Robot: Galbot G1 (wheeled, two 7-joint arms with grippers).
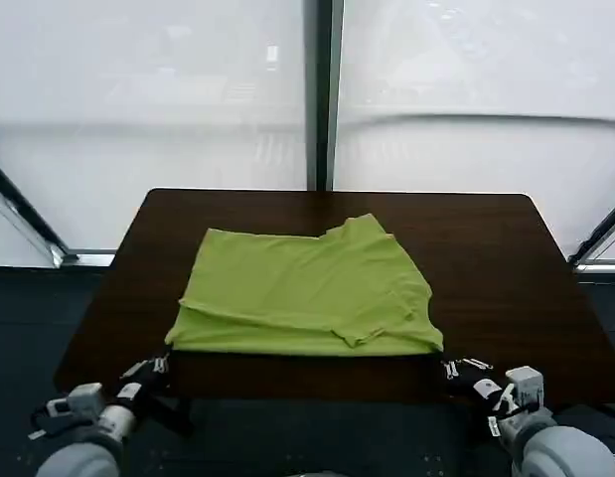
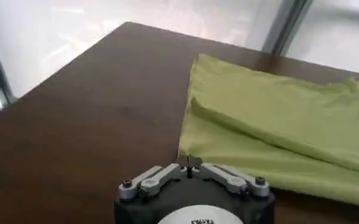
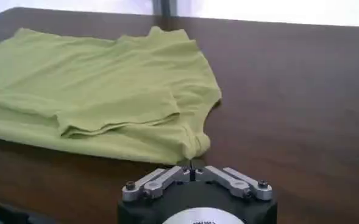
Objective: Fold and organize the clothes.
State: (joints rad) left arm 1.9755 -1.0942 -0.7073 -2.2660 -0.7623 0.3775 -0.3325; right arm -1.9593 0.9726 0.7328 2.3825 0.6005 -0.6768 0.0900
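A: Entry. Start from my own pincers. State?

B: My left gripper [image 1: 160, 366] sits at lower left of the head view, at the near-left corner of the T-shirt [image 1: 307, 293]. In its wrist view the fingertips meet, so it is closed, and the cloth corner is pinched between them. My right gripper [image 1: 454, 368] sits at lower right, by the near-right corner; its tips are likewise pressed together on that corner.

A: Where is the shirt?

B: Centre of the table [image 1: 486, 258], already doubled over, with a sleeve flap lying on top toward the right and its near hem close to the table's front edge.

A: Risks?

B: My judgement: the fabric looks thin and limp. Pinching only the upper layer would peel the fold open. Uneven lifting between the two corners would skew it. Dragging toward me could pull the hem off the edge.

A: Counts?

B: One shirt, one table, two grippers.
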